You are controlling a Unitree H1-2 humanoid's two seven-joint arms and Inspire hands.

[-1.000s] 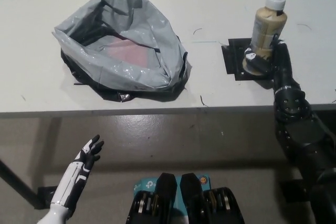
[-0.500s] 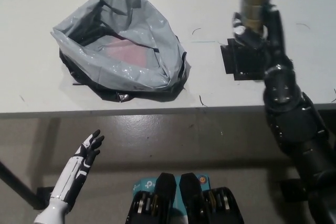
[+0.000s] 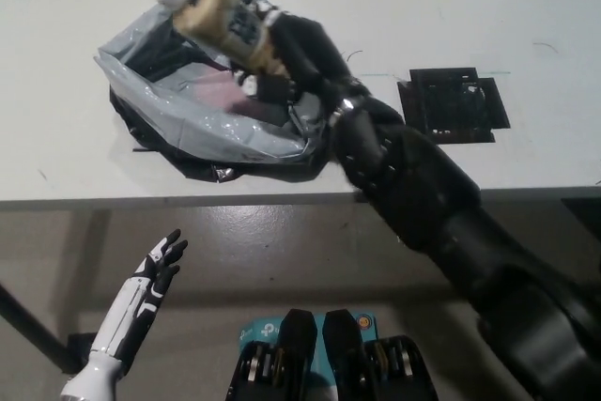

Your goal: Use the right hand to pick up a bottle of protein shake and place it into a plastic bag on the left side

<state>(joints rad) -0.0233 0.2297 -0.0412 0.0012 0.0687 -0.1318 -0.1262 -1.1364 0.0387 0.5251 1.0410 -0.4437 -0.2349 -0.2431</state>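
Note:
My black right hand (image 3: 293,49) is shut on the protein shake bottle (image 3: 218,19), a tan bottle with a white cap. It holds the bottle tilted, cap pointing up and left, above the open mouth of the grey plastic bag (image 3: 178,110). The bag lies crumpled on the white table (image 3: 470,7) at the left, with something pinkish showing inside. My white left hand (image 3: 155,274) rests below the table edge at the lower left, fingers apart and holding nothing.
A black square mat (image 3: 454,103) lies bare on the table to the right of the bag. The table's front edge (image 3: 188,199) runs across the middle; below it is grey floor.
My right arm lifted the bottle off the black mat and swung it left across the table until it hung over the bag. The left hand stayed where it was.

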